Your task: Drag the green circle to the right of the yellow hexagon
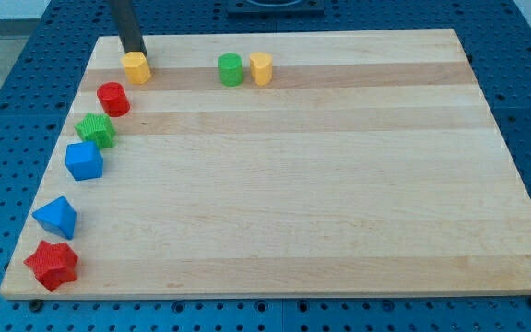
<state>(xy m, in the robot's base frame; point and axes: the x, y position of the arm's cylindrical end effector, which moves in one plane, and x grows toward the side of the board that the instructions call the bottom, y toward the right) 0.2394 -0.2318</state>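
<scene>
The green circle [230, 69] sits near the view's top, left of centre, on the wooden board [321, 184]. A yellow block [261, 68] of unclear shape touches its right side or stands very close to it. The yellow hexagon [136, 66] is at the top left, well to the left of the green circle. My tip [135, 53] is at the hexagon's top edge, touching it or nearly so. The rod rises from there out of the view's top.
Down the board's left edge stand a red circle [112, 98], a green star [95, 130], a blue block [84, 160], a blue triangle [56, 218] and a red star [52, 266]. A blue perforated table surrounds the board.
</scene>
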